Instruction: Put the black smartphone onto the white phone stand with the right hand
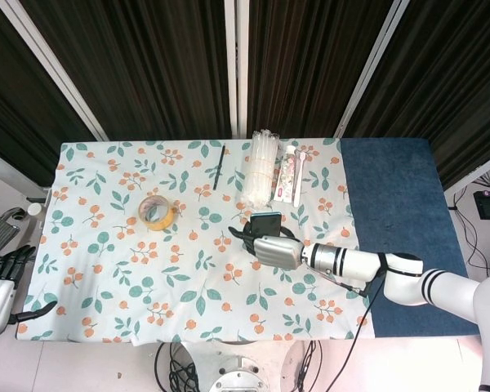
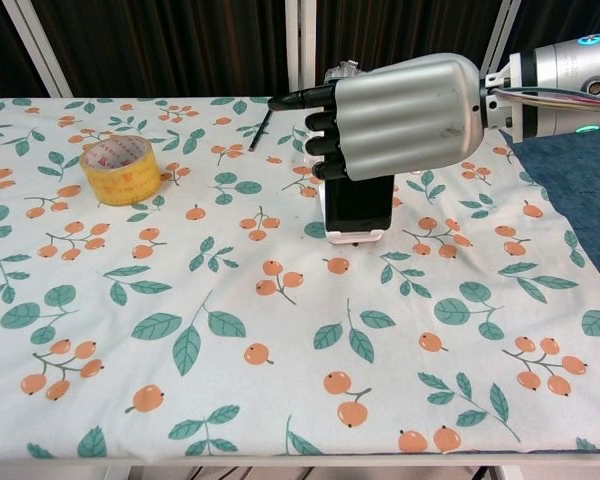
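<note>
Fingers (image 2: 325, 125) of the right hand (image 2: 400, 115) curl around the top of the black smartphone (image 2: 358, 205), which stands upright with its bottom edge on the white phone stand (image 2: 355, 236). Yellow tape roll (image 2: 120, 170) sits well apart. Left hand (image 1: 0, 286) hangs off the table, holding nothing, fingers apart.

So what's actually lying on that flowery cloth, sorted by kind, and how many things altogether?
Black smartphone: 1
White phone stand: 1
Roll of yellow tape: 1
Black pen: 1
Clear bag of white sticks: 1
Flat printed packet: 1
Toothbrush: 1
Total: 7, not counting the robot's right hand over the phone.
</note>
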Motion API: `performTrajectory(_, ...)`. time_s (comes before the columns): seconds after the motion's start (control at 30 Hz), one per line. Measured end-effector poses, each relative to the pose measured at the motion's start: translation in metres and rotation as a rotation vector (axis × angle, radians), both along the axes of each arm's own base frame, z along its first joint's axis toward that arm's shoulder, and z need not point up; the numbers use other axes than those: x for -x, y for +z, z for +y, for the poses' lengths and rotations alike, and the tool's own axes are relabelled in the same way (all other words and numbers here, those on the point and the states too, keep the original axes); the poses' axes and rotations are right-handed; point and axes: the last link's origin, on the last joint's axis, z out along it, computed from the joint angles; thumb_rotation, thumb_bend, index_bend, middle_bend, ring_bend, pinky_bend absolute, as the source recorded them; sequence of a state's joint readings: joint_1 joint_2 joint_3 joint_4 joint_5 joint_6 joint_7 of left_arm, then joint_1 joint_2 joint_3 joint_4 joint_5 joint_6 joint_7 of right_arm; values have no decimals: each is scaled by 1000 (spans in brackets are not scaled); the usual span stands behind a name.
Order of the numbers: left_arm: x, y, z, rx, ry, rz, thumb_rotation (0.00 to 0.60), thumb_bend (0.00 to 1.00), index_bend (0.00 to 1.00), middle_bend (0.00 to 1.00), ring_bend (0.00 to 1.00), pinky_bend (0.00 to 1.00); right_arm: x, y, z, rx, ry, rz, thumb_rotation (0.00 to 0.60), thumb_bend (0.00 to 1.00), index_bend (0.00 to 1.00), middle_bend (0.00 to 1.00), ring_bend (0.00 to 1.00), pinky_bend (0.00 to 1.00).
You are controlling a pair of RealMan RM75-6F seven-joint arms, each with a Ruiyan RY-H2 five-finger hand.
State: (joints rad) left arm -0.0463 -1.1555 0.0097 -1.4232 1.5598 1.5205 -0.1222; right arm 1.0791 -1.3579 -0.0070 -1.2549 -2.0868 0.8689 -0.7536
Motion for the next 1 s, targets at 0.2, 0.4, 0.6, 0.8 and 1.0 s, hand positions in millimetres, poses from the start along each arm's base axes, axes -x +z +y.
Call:
performTrajectory(0.2,1,0,-1,-1,4,1,424,65,62,80,105,217,1,-1,0,-1,-4,-2,600,348,636,429,455,0)
performTrajectory(0.4,1,1,-1,-2,6,2,425,65,63,80,105,218,2,-4,1,-3,-6,1,600,349,636,424,449,0)
performTrajectory(0.6,1,0,0,1,6,3,428,64,62,80,105,218,2,-3,0,-2,-6,4,600,349,634,421,449,0)
performTrajectory(0.8,0,0,1,2,4,4,428,65,62,80,105,217,5,-2,-1,8,-16,10,600,347,568,409,415,0)
performTrajectory(1.0,0,0,1,2,3,6,427,65,62,80,105,218,6,-1,-4,39,-31,22,600,312,216,258,202,0)
